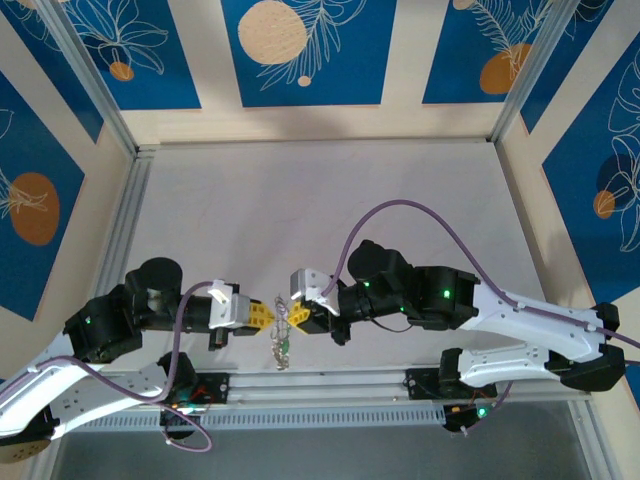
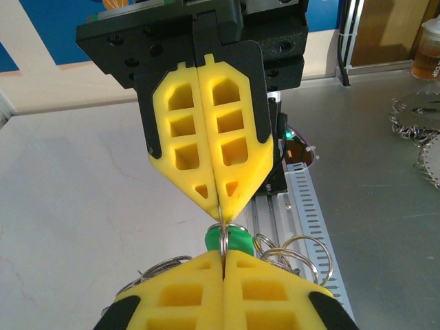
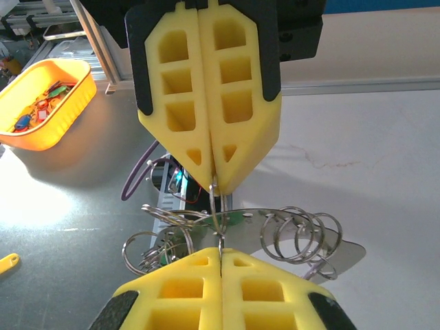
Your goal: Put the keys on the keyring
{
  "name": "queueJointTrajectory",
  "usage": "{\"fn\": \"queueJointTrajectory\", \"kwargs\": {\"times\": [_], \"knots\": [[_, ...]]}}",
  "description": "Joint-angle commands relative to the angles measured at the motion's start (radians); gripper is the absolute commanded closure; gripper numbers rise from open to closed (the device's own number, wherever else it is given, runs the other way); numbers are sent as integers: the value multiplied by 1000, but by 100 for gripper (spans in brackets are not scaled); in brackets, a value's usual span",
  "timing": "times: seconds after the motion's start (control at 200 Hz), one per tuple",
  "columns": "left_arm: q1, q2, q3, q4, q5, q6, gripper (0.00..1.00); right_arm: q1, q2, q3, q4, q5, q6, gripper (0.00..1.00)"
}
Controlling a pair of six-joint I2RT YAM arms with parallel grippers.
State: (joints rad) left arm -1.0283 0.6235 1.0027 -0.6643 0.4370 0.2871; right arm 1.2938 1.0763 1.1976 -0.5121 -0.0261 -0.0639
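Pinching the keyring (image 1: 283,322) tip to tip, we've got left end effector (image 1: 265,314) and right end effector (image 1: 297,315) both clamped on its wire, guessing that's to steady it; keys (image 1: 282,352) dangle just beneath it

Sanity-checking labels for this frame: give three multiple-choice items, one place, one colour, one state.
1. Where do the left gripper and right gripper meet?
A. by the table near edge, between the bases
B. at the far edge
C. at the left wall
2. Colour of the key head by the tips?
A. red
B. green
C. blue
3. The jaws?
A. both open
B. both shut on the keyring
C. one open
Answers:
A: tips face off just beyond the bases.
B: green shows in the left wrist view.
B: each pair closed, wire between.
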Motion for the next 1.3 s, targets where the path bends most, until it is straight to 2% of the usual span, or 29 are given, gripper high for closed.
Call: {"fn": "queueJointTrajectory", "kwargs": {"times": [0.0,1.296], "knots": [[-10,-8,5,52,9,-3,100,4,-13,-13,9,-20,-14,100],[-11,2,8,61,19,-5,100,7,-6,-2,74,-62,-20,100]]}}
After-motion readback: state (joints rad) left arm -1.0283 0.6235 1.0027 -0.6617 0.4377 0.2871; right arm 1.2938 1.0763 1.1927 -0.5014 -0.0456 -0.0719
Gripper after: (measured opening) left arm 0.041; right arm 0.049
